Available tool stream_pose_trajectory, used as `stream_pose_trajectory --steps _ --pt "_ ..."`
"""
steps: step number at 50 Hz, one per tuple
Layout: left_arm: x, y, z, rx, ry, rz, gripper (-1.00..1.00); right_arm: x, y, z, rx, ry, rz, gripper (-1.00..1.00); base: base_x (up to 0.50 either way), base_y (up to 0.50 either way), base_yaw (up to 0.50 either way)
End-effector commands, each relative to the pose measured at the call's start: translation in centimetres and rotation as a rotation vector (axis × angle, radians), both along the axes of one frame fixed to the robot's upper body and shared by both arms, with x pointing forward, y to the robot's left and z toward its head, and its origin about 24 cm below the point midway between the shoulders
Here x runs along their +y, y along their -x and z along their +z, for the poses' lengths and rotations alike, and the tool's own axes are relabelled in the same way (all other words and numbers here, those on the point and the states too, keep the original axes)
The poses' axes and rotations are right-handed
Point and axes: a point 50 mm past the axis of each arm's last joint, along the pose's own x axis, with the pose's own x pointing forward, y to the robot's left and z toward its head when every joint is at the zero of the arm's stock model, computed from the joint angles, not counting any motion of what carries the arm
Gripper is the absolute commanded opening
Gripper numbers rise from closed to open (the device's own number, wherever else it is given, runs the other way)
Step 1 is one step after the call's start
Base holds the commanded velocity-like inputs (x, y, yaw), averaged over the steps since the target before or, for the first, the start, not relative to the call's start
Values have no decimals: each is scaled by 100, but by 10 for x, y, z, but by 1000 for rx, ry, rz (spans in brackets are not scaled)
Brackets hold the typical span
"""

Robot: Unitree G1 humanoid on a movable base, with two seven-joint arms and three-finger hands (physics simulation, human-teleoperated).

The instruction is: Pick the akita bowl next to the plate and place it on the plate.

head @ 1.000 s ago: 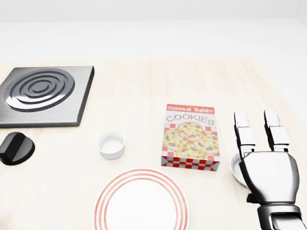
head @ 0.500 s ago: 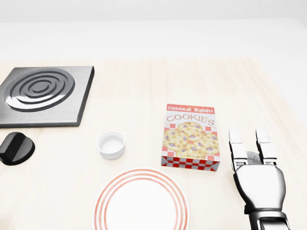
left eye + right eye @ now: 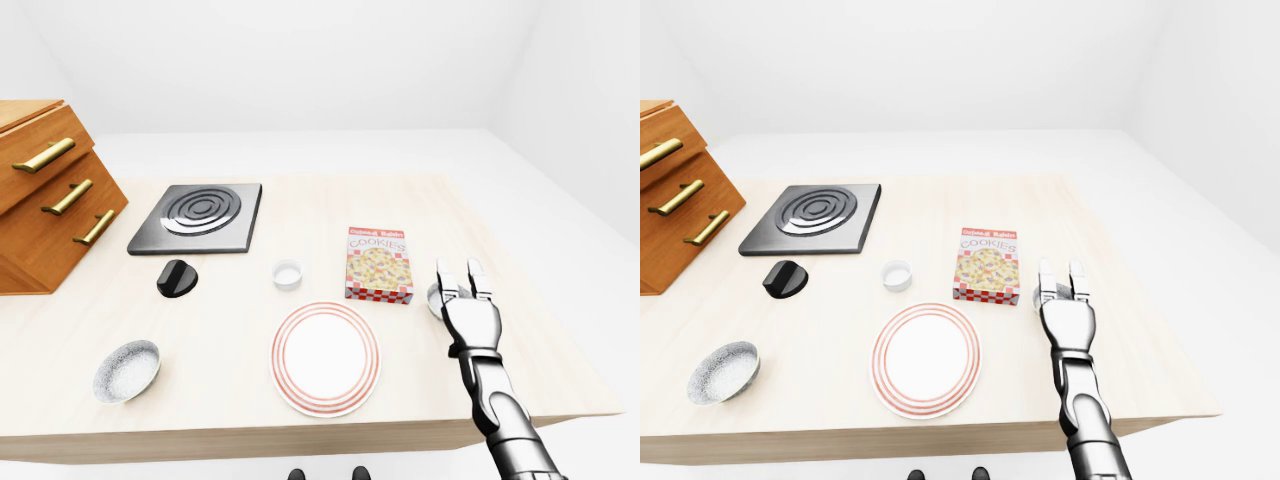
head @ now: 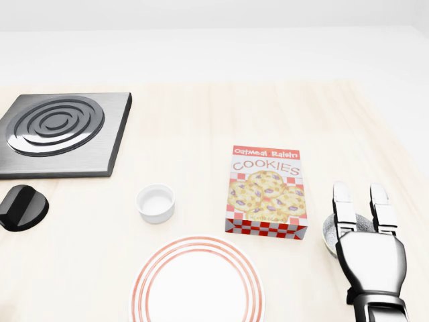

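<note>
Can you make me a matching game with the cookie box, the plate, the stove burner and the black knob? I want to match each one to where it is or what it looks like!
Things:
1. cookie box
2. plate
3. stove burner
4. black knob

Clues (head view):
A. white with red rings
B. top left, grey with round grooves
C. left edge, below the burner
D. red checks, just left of the right hand

Pairs: 1-D, 2-A, 3-B, 4-C

Left-eye view: plate (image 3: 326,358) at the desk's (image 3: 300,215) lower centre. Small cup (image 3: 287,274) above it, cookie box (image 3: 379,265) upper right. Bowl (image 3: 127,371) far left. Stove plate (image 3: 198,216) and knob (image 3: 177,277) upper left, beside drawers (image 3: 45,190).
</note>
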Motion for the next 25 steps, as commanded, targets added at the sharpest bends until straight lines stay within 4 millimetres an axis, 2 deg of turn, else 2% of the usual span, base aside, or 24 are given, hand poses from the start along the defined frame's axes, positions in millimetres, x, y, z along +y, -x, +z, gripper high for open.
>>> stream_pose_trajectory --steps 1,25 --pt "0 0 -1 -1 0 -1 100 -5 5 -13 45 4 -30 100 0 0 0" --pt "0 1 0 -2 -1 -3 100 -13 1 -26 91 -24 -64 100 0 0 0"
